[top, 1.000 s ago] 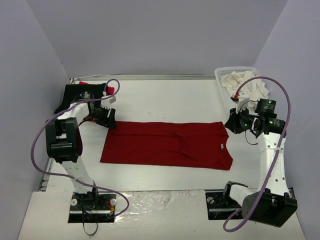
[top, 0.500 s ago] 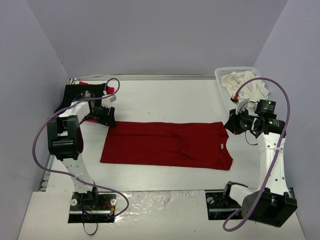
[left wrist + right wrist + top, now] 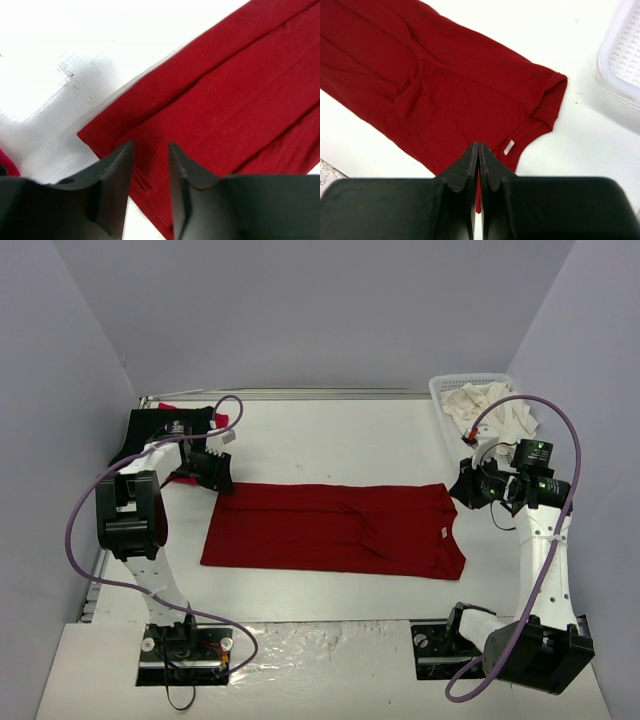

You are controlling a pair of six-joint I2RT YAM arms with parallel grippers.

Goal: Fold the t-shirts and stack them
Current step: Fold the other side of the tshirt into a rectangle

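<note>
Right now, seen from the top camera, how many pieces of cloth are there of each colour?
dark red shirt: 1
black shirt: 1
bright red cloth: 1, only an edge shows
cream-white cloth: at least 1, heaped in the basket
Total: at least 4

Setting: a robotics laboratory test cell. Plain grey partition walls point(image 3: 320, 310) enclose a white table point(image 3: 330, 435) on three sides; the left arm point(image 3: 128, 520) and right arm point(image 3: 545, 540), both cabled, are bolted at its near edge.
</note>
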